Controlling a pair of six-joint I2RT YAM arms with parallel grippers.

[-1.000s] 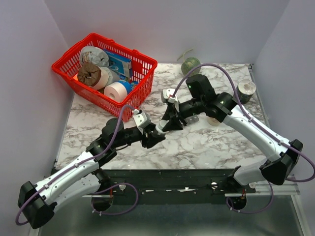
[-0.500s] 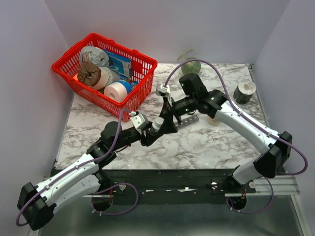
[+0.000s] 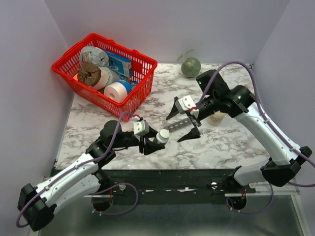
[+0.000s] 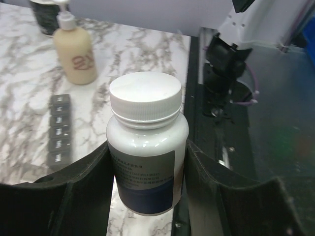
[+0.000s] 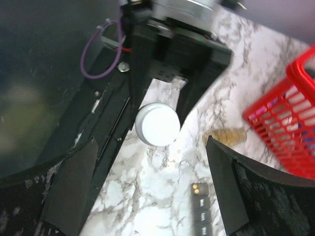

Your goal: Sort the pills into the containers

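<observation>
1. Progress: one end compartment has pills in it as far as I can see. The organizer point(image 4: 60, 129) lies flat on the table point(image 3: 221, 142). Every lid the left wrist view shows is down, and orange pills show in the end compartment in the right wrist view.
2. The pill vial point(image 5: 225, 136) lies on its side on the table, between the organizer and the basket point(image 3: 101, 101) in the right wrist view. It is apart from both and no gripper is on it. I can't pick it out in the top view.
3. The left gripper point(image 3: 153, 141) is clamped on a white bottle point(image 4: 146, 147) with its cap on, at the near edge of the table. That's not the vial. The bottle is held up clear of the surface.
4. The right gripper point(image 3: 183, 123) is spread wide and empty. In the top view one finger sits on either side of the organizer strip. Its height over the strip is unclear.
5. Left to do, by my read, is the rest of it: get the vial, open it, flip the lids, dose the other compartments.
6. Surface: white marble-look top with grey veins and a dark rail along the near edge. The red basket sits far left, full of rolls and packs. A beige bottle point(image 4: 75, 51) stands beyond the organizer. A green ball point(image 3: 191, 66) sits at the far edge.
7. Room: plain pale walls on three sides.
</observation>
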